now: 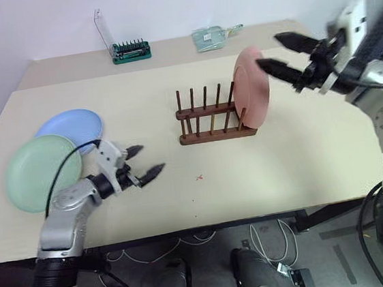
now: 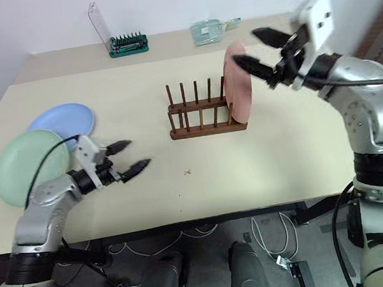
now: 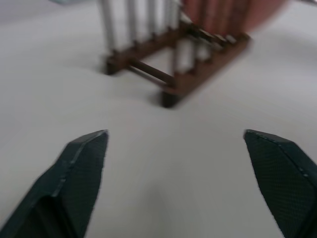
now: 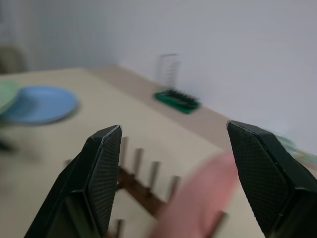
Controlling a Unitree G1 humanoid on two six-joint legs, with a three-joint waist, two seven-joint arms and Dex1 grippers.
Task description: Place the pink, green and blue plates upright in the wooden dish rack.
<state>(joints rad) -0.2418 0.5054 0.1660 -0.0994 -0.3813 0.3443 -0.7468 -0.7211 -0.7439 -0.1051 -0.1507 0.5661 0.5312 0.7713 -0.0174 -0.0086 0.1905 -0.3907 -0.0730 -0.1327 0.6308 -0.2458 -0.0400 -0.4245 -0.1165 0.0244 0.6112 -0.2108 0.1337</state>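
The pink plate (image 1: 251,89) stands upright at the right end of the wooden dish rack (image 1: 211,133), leaning on its pegs. My right gripper (image 1: 269,51) hovers open just right of the plate's upper rim, apart from it; the right wrist view looks past its fingers (image 4: 106,163) down onto the plate (image 4: 198,203). The blue plate (image 1: 73,127) lies flat at the table's left, and the green plate (image 1: 40,172) overlaps its near edge. My left gripper (image 1: 150,158) is open and empty, low over the table right of those two plates, pointing toward the rack (image 3: 183,74).
A green bit holder (image 1: 131,51) with a clear lid and a clear plastic container (image 1: 211,37) sit on the raised strip at the table's (image 1: 304,173) back. A small red mark (image 1: 198,178) is on the tabletop in front of the rack.
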